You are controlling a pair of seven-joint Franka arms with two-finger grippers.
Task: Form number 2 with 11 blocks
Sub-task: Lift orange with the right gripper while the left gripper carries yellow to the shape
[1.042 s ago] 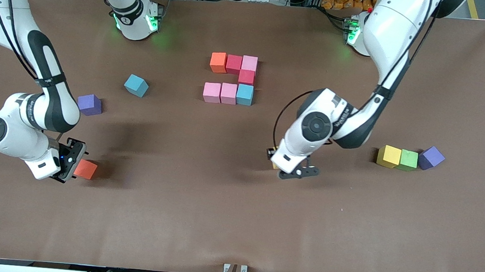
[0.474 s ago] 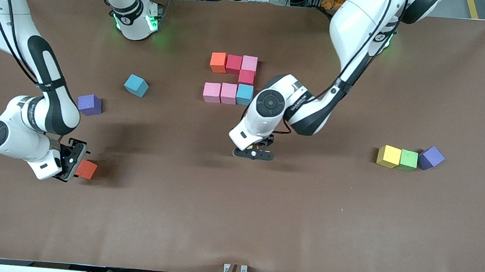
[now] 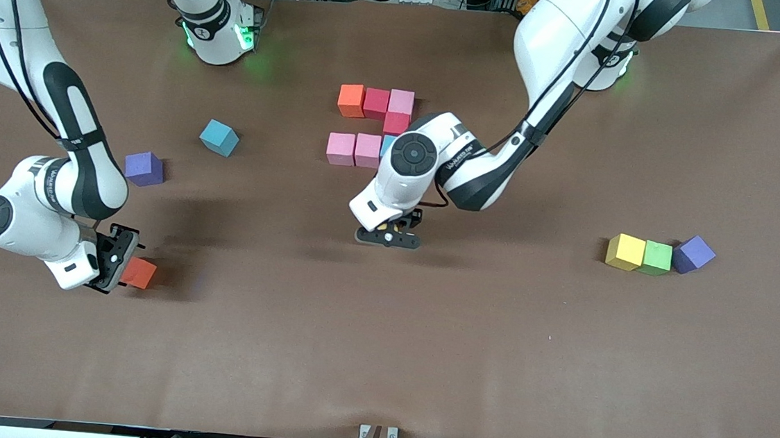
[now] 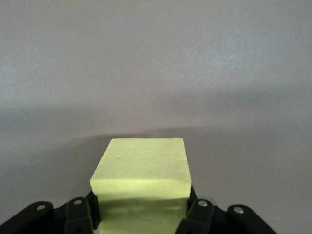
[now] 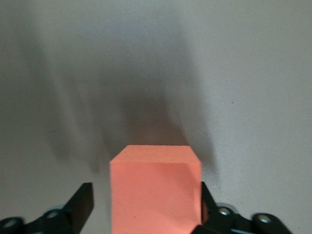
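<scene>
Front view: seven blocks are laid in the number 2; four are left. A yellow block is clamped in the left gripper over bare table. An orange block, on the table, is straddled by right gripper fingers, not fully closed.

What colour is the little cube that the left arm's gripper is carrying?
Yellow. The small matte yellow cube sits clamped in the left gripper, seen best in the left wrist view.

Orange block between right claw fingers
</scene>
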